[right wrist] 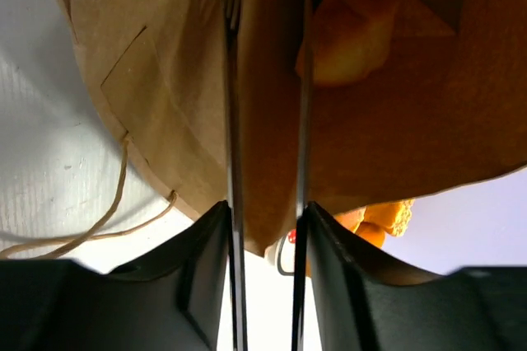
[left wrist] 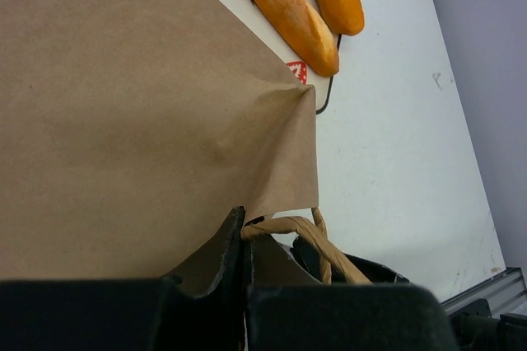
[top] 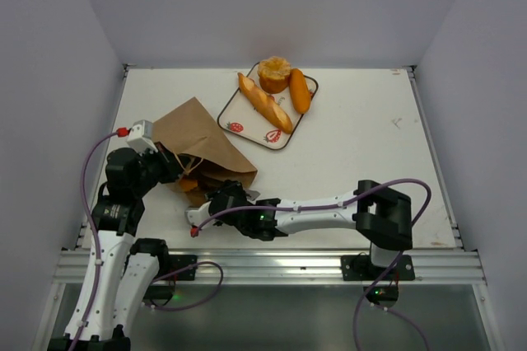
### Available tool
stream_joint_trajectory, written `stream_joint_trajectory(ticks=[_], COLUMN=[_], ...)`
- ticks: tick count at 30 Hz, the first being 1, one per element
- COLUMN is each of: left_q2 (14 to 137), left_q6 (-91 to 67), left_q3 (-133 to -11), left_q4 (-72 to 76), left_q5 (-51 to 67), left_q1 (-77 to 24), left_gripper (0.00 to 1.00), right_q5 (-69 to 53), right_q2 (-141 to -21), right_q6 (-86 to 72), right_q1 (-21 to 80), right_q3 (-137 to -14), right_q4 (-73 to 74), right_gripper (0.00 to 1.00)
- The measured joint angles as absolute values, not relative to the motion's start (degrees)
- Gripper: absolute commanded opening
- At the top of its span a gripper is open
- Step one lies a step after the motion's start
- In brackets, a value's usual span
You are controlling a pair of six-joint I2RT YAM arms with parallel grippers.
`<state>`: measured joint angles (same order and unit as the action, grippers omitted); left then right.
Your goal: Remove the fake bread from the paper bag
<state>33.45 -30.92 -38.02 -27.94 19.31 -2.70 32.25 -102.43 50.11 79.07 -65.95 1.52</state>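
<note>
Three loaves (top: 265, 102) lie on the far tray (top: 247, 116). More bread (right wrist: 350, 34) sits inside the bag (top: 202, 133), near left. The left gripper (left wrist: 244, 240) pinches the bag's handle cord. The right gripper (right wrist: 265, 5), jaws narrow, reaches inside; whether it grips anything is unclear. It should close squarely on one piece, then draw straight out. No writing shows, only strawberry print.

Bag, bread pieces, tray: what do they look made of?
Paper bag: brown kraft paper, matte, with sharp creases and folds. Its handle cord looks like twisted paper.
Bread pieces: probably hard plastic or resin, judging by the glossy orange-golden surface with highlights. Can't confirm.
Tray: smooth white surface with a strawberry print and a thin dark rim. Could be enamelled metal or plastic, unclear.
</note>
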Motion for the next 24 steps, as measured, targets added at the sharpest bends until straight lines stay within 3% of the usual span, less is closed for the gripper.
stream_joint_trajectory(ticks=[5, 8, 16, 24], left_q2=[33.45, 33.45, 33.41, 33.47], left_q6=[-30.92, -30.94, -30.92, -30.92], left_q3=[-38.22, -38.22, -38.22, -38.22], left_q4=[-27.90, -27.86, -27.81, -26.79], left_q5=[19.27, 19.29, 19.29, 18.70], left_q1=[-2.70, -2.70, -2.70, -2.70], left_gripper=[0.00, 0.00, 0.00, 0.00], right_q5=[32.62, 32.71, 31.55, 21.28], right_q2=[-102.59, -101.84, -96.40, -76.58], right_q6=[49.95, 49.71, 49.06, 47.72], right_q1=[79.07, 79.07, 78.94, 74.56], right_q3=[-65.89, -65.32, -61.95, -56.25], right_q4=[-0.21, -0.91, -0.12, 8.23], right_gripper=[0.12, 0.00, 0.00, 0.00])
